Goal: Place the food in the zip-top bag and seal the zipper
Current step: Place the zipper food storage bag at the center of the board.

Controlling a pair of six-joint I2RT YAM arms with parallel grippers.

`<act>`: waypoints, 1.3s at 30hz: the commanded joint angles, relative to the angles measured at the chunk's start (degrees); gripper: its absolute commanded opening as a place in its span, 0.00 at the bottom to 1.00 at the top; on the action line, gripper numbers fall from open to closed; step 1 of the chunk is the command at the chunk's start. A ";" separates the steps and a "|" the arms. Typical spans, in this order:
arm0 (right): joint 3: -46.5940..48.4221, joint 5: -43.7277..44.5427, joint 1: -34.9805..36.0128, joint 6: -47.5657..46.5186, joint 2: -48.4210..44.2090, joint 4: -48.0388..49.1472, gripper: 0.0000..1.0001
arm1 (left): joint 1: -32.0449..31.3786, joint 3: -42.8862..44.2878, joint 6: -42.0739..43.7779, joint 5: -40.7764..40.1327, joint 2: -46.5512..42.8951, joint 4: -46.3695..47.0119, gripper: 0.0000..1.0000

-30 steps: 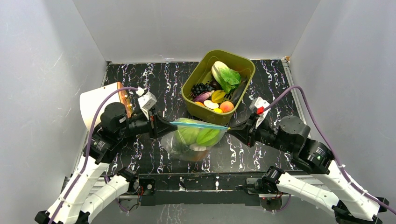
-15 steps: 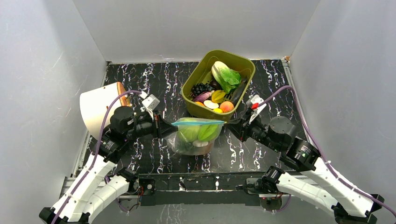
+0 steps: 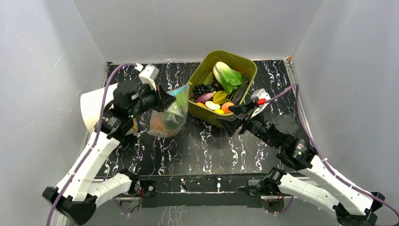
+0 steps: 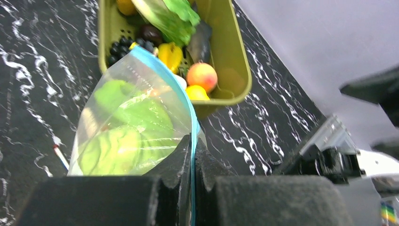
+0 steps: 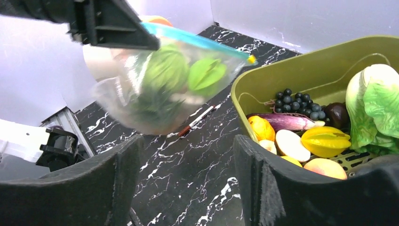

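The clear zip-top bag point(image 3: 167, 117) hangs in the air left of the tub, with green food point(image 5: 164, 70) inside it. My left gripper point(image 3: 162, 100) is shut on one end of the light-blue zipper point(image 4: 175, 87), which runs as a single thin strip between the fingers point(image 4: 181, 155). In the right wrist view the zipper point(image 5: 197, 41) slopes down toward the tub. My right gripper point(image 3: 229, 117) stands open and holds nothing, high over the table beside the tub's near corner and apart from the bag point(image 5: 155, 89).
The olive-green tub point(image 3: 245, 62) at the back holds more toy food: a cabbage point(image 3: 226, 75), grapes point(image 5: 296, 103), a peach point(image 4: 201, 76). A white cylinder point(image 3: 94, 106) stands at the left. A small pen point(image 5: 195, 121) lies on the black marble table point(image 3: 202, 150).
The right gripper has let go of the zipper's end and opened. The left gripper has lifted the bag up and toward the back left, so it now hangs from that end.
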 commanded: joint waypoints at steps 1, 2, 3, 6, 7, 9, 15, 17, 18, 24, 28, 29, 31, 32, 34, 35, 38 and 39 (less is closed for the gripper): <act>0.51 -1.67 -0.16 0.09 -1.88 5.31 0.72 | 0.20 9.33 1.27 -6.73 5.60 1.63 0.00; 0.51 -2.18 -0.15 0.21 -2.15 5.07 0.77 | 0.20 11.08 1.86 -8.43 7.12 1.59 0.00; 0.51 -2.62 -0.15 0.20 -2.33 4.81 0.82 | 0.27 12.33 2.33 -10.08 8.33 1.99 0.00; 0.59 -3.86 -0.15 0.39 -2.86 4.00 0.98 | 0.40 16.23 4.85 -15.97 12.55 3.59 0.00; 0.59 -4.10 -0.17 0.54 -2.97 3.81 0.98 | 0.43 17.80 6.30 -18.31 14.43 3.74 0.00; 0.67 -4.41 -0.15 0.72 -3.26 3.46 0.98 | 0.76 21.20 8.53 -22.84 18.22 3.30 0.00; 1.71 -5.70 -0.15 0.45 -3.45 1.52 0.98 | 2.05 28.99 13.51 -28.26 26.80 4.17 0.00; 1.82 -5.73 -0.19 0.02 -3.54 0.94 0.98 | 2.11 30.61 16.40 -30.25 28.56 4.69 0.00; 1.82 -5.66 -0.20 -0.24 -3.62 0.80 0.98 | 2.11 30.80 18.14 -31.67 29.17 5.15 0.00; 1.73 -5.87 -0.15 -0.88 -3.10 1.25 0.98 | 4.50 30.55 22.91 -33.82 32.96 8.56 0.00; 1.99 -6.16 -0.15 -1.59 -2.12 1.33 0.98 | 7.47 30.02 16.29 -26.27 35.69 9.79 0.00; 2.00 -6.14 -0.15 -1.54 -1.96 1.44 0.98 | 8.32 29.50 15.01 -24.56 36.34 10.83 0.00; 2.00 -6.28 -0.15 -1.41 -1.66 1.55 0.98 | 10.02 28.79 12.63 -20.96 38.12 13.16 0.00; 1.99 -6.53 -0.15 -1.36 -1.55 1.56 0.98 | 10.80 28.95 11.47 -19.48 39.22 13.76 0.00; 1.92 -6.91 -0.15 -1.21 -1.40 1.56 0.98 | 12.10 30.64 9.76 -17.07 41.75 13.89 0.00; 1.84 -6.95 -0.15 -1.11 -1.56 1.56 0.98 | 12.42 31.44 8.92 -15.91 42.83 14.10 0.00; 1.49 -6.80 -0.15 -0.84 -1.71 1.77 0.98 | 13.10 30.85 4.85 -11.68 44.55 18.63 0.00; 1.55 -6.67 -0.15 -0.83 -1.60 1.86 0.98 | 13.18 29.93 2.90 -9.93 44.66 20.95 0.00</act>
